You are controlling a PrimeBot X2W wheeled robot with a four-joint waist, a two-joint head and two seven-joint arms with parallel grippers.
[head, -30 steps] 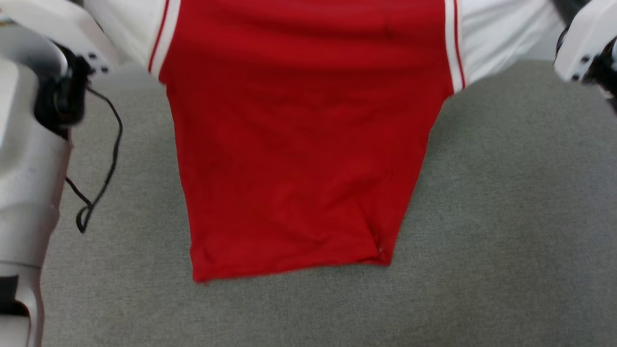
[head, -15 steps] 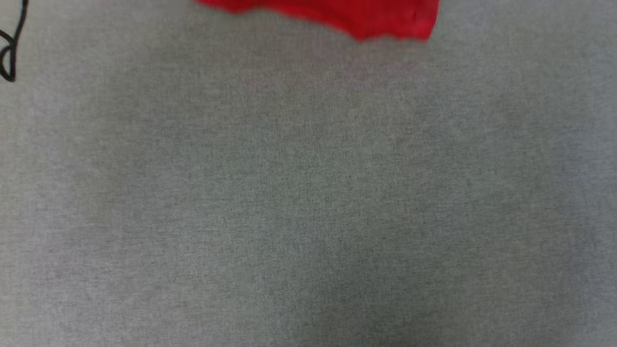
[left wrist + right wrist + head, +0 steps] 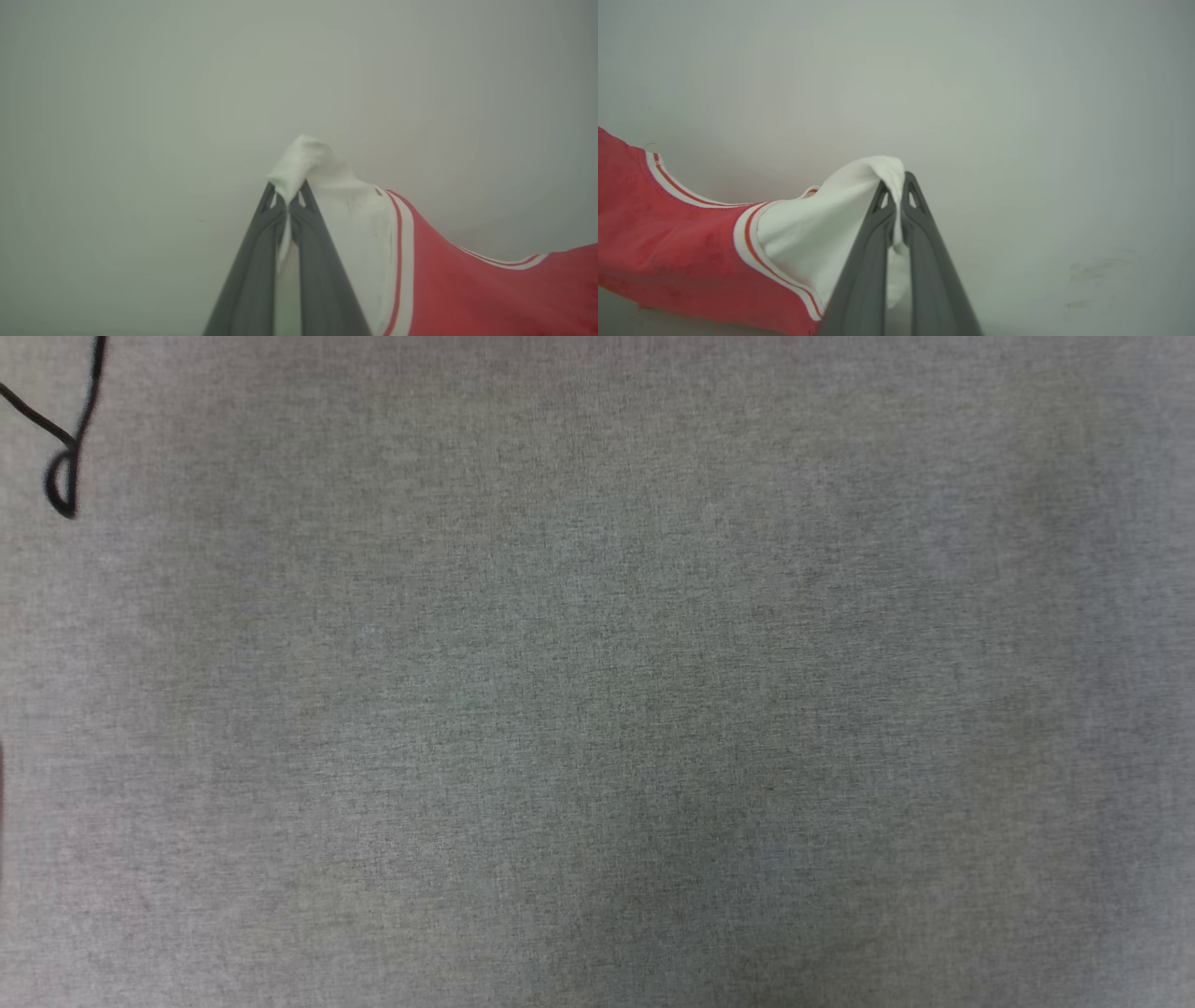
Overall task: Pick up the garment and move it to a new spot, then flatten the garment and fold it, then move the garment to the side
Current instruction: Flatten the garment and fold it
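Observation:
The garment (image 3: 467,289) is a red jersey with white sleeves and red-and-white stripe trim, held up in the air at both sleeves. In the left wrist view my left gripper (image 3: 287,193) is shut on a bunch of white sleeve cloth, the red body stretching off to the right. In the right wrist view my right gripper (image 3: 895,184) is shut on the other white sleeve, with the garment (image 3: 672,233) running off to the left. Its front lettering is hidden. In the head view the garment is out of view.
The head view looks down on a grey fabric surface (image 3: 597,709). A black cable loop (image 3: 63,476) lies at its upper left corner. Behind the garment in both wrist views is a plain pale wall (image 3: 187,93).
The head view has swung down: a second ago it showed the hanging red body and both arms, half a second ago just the hem at the top edge, now grey surface and cable.

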